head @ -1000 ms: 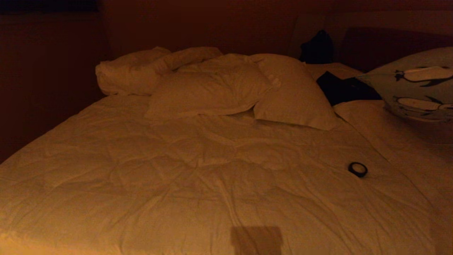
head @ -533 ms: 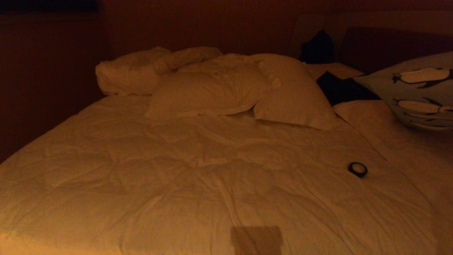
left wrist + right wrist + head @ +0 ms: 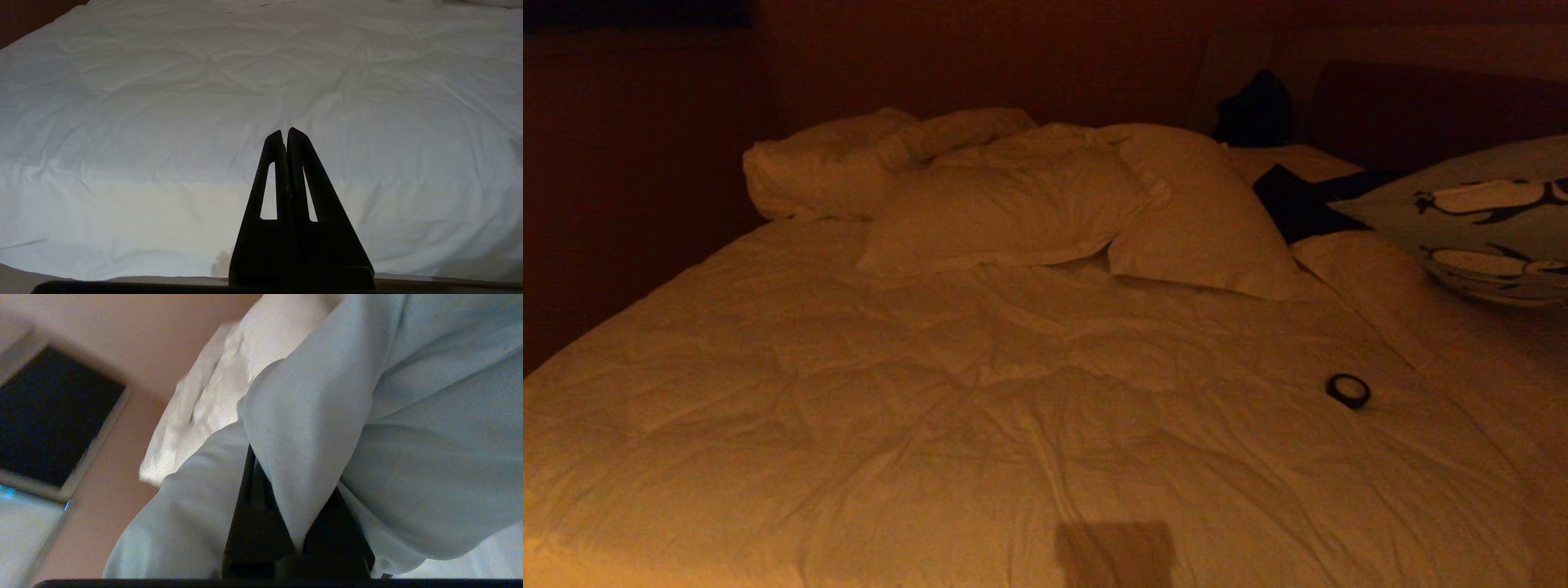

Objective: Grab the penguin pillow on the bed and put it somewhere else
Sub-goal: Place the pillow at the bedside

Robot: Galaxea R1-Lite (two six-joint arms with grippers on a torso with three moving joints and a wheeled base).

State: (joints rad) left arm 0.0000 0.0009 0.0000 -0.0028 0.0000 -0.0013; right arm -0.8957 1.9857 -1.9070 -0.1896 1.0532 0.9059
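Pinched in the right gripper, the penguin pillow has sunk slightly, seemingly nearing the bed.

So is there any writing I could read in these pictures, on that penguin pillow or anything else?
None can be read.
Penguin pillow: only the penguin drawings show in the head view; no text is visible on the part in frame.
Small black ring on the bed: no marking legible.
Right wrist view: plain pillow fabric, no print.
Left wrist view: bare duvet only.
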